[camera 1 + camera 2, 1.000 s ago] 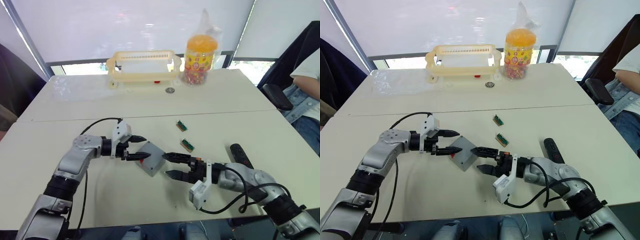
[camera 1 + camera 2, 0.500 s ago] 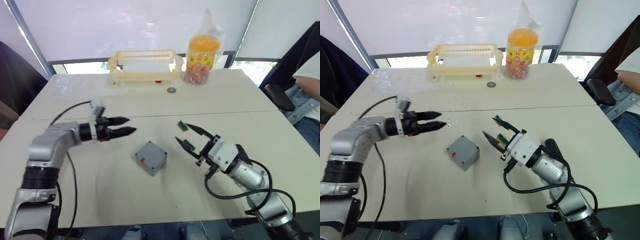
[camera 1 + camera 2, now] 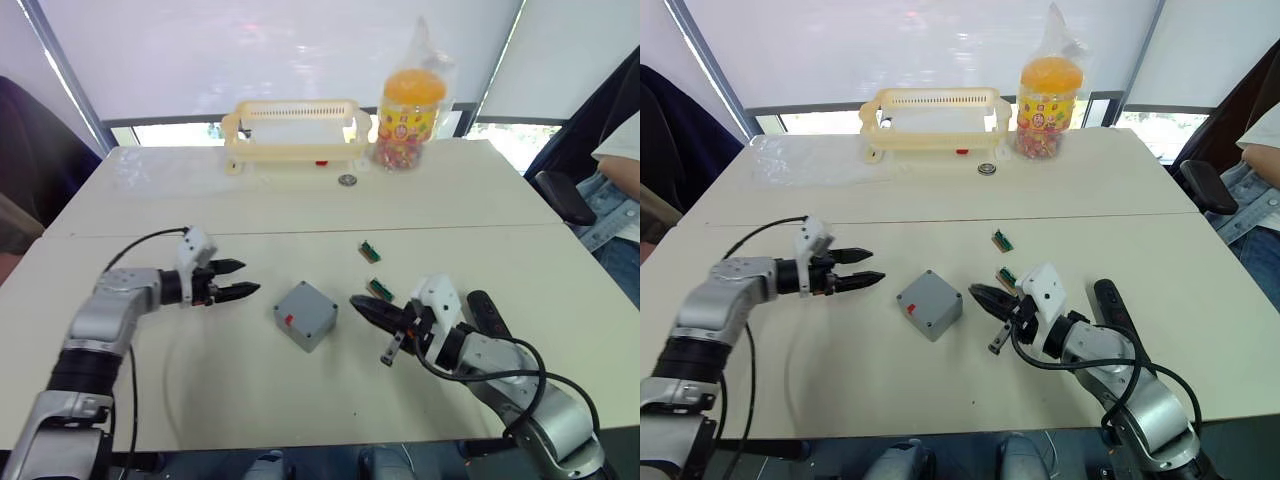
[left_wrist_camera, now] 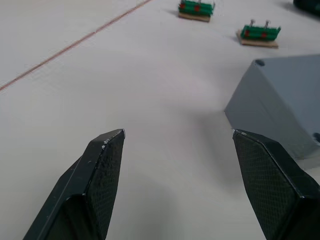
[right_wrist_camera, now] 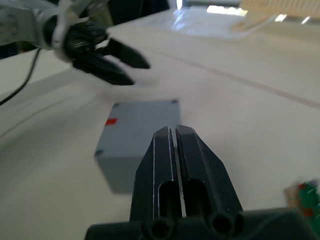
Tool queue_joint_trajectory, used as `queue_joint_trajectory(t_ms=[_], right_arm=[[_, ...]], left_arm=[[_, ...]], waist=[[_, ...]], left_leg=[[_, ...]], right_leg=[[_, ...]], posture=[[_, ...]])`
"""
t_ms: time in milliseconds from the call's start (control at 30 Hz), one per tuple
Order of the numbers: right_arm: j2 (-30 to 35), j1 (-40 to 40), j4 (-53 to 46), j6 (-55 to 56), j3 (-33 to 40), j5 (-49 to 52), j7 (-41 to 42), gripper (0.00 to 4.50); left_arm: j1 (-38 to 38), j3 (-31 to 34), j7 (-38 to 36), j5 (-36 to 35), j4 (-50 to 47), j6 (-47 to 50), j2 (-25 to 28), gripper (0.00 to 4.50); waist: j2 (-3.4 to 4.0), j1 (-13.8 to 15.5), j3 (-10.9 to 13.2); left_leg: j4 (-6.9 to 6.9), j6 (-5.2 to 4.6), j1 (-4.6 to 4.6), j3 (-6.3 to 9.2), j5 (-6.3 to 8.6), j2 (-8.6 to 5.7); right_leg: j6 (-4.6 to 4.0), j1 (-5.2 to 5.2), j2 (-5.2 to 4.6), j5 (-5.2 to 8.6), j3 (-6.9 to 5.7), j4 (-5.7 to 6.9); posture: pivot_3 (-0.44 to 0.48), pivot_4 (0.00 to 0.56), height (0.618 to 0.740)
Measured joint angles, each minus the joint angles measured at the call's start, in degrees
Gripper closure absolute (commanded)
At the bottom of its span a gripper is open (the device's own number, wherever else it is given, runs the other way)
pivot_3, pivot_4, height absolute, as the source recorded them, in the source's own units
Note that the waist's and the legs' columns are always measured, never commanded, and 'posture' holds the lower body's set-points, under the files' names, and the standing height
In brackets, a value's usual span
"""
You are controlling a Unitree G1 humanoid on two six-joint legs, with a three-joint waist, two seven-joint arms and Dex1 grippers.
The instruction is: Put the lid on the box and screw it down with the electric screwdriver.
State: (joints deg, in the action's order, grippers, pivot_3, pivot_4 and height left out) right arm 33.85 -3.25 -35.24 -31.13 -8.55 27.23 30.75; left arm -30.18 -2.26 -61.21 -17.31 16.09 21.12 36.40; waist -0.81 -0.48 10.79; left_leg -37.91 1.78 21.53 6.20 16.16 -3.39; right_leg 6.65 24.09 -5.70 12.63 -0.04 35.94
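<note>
From the head views, the box (image 3: 305, 315) is seen sitting on the table (image 3: 300, 220), tilted a little, with a small red mark on its near side. It is lying between the two grippers and is touched by neither. The left gripper (image 3: 245, 279) is being held just above the table to the box's left, its jaws standing apart and pointing toward the box across a gap. The right gripper (image 3: 364, 306) is reaching in from the box's right, its tip near the box's right edge. The electric screwdriver (image 3: 490, 314) is lying on the table beyond the right arm, on the far side from the box. Two small green parts (image 3: 377, 290) are lying on the table behind the right gripper. At the far edge a yellow basket (image 3: 296, 133) and a jar of sweets (image 3: 405, 108) are standing. A person's arm (image 3: 618, 150) is showing at the right edge.

In the left wrist view, the left gripper's fingers (image 4: 95, 180) are seen spread wide over bare table, and the box (image 4: 280, 110) is lying ahead, off toward one finger and outside the gap.

In the right wrist view, the right gripper (image 5: 175, 134) is shown with its jaws pressed together, holding nothing, and the box (image 5: 135, 145) is lying just ahead of and beneath their tip. The left gripper (image 5: 131, 65) is seen beyond it.
</note>
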Motion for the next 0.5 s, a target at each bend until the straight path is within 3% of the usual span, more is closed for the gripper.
queue_joint_trajectory(t_ms=[200, 500], right_arm=[[4.7, 0.6, -0.1, -6.1, -3.9, -1.0, 3.5, 4.43], [-1.6, -5.1, 7.3, -6.8, -8.2, -6.0, 2.4, 4.43]], left_arm=[[-2.0, -2.9, 1.4, 4.1, 3.9, -5.2, -4.0, 0.98], [-0.2, -3.7, -0.2, 4.4, 3.4, -5.9, -4.3, 0.98]], waist=[[-0.02, -0.2, 0.0], [-0.02, -0.2, 0.0]], left_leg=[[0.00, -0.01, -0.01, -0.03, 0.00, 0.03], [0.00, -0.01, 0.02, -0.03, 0.00, 0.05]], right_leg=[[0.00, 0.01, 0.01, 0.00, -0.01, -0.01], [0.01, 0.05, 0.04, 0.00, 0.00, -0.02]], posture=[[0.000, 0.150, 0.740], [0.000, 0.150, 0.740]])
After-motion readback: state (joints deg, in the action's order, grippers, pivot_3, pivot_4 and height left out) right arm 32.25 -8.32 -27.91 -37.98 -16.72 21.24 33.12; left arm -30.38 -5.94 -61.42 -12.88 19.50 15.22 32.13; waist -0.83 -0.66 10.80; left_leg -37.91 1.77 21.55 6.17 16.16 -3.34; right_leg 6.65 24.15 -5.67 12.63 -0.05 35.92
